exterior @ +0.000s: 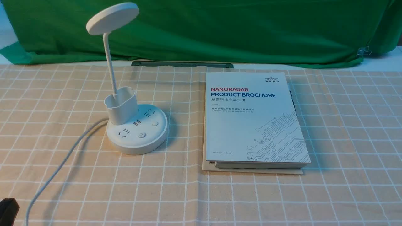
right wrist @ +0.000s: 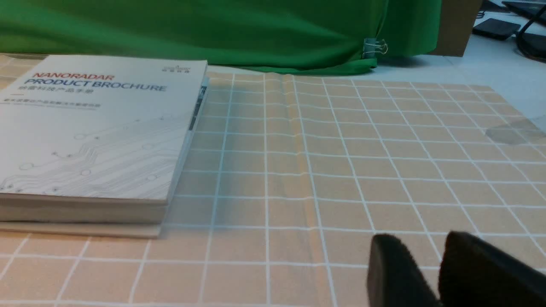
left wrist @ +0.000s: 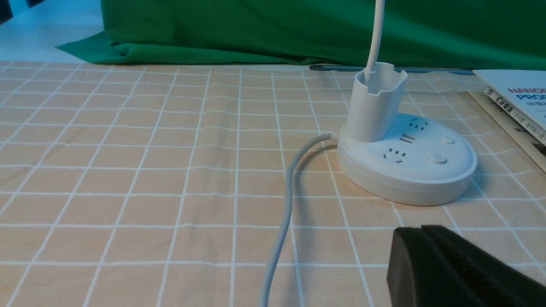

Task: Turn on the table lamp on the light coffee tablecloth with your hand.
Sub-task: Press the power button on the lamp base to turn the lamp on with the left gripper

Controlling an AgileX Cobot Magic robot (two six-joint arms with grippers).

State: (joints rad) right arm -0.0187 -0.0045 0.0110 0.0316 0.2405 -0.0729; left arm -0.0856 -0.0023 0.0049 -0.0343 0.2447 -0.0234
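Note:
The white table lamp (exterior: 136,131) stands on the left part of the light coffee tablecloth (exterior: 62,94), with its disc head (exterior: 112,18) unlit. Its round base with buttons (left wrist: 405,162) also shows in the left wrist view, a short way ahead of my left gripper (left wrist: 422,228). That gripper is shut and empty, low over the cloth beside the cord (left wrist: 281,221). In the front view only its dark edge (exterior: 8,210) shows at the bottom left corner. My right gripper (right wrist: 420,243) is slightly open and empty over bare cloth, and out of the front view.
A stack of books topped by a white product brochure (exterior: 254,119) lies right of the lamp. The lamp's white cord (exterior: 62,157) runs toward the near left edge. A green backdrop cloth (exterior: 220,28) hangs behind, with a dark flat bar (exterior: 182,64) at its foot.

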